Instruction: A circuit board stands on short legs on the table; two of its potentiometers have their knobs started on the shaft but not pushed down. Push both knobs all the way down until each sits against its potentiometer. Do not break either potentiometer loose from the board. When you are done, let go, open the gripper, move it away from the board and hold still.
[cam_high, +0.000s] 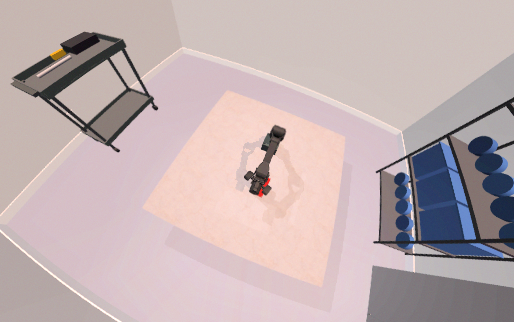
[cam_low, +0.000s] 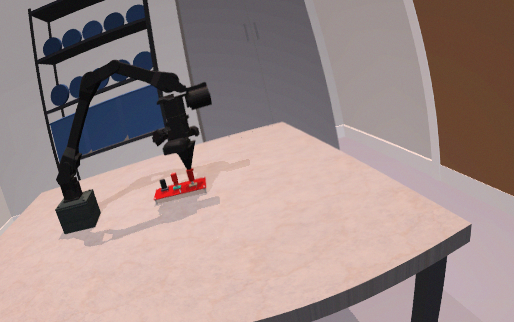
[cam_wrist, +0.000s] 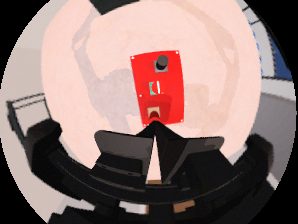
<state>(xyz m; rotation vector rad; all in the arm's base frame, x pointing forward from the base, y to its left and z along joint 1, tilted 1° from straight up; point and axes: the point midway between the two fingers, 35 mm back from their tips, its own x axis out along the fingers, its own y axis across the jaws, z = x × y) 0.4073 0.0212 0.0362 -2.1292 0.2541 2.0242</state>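
Note:
The red circuit board stands on the table. It carries three potentiometers in a row. The far-end red knob stands tall above its pale potentiometer. The middle red knob stands on a teal potentiometer. A black knob is at the end nearest the arm base. My gripper is shut and empty, pointing down. Its tips are at or just above the top of the far-end red knob; contact is unclear. The tips partly hide that knob in the wrist view.
The arm's base stands on the table beyond the black-knob end of the board. A cart and a shelf rack with blue boxes and round blue items stand away from the table.

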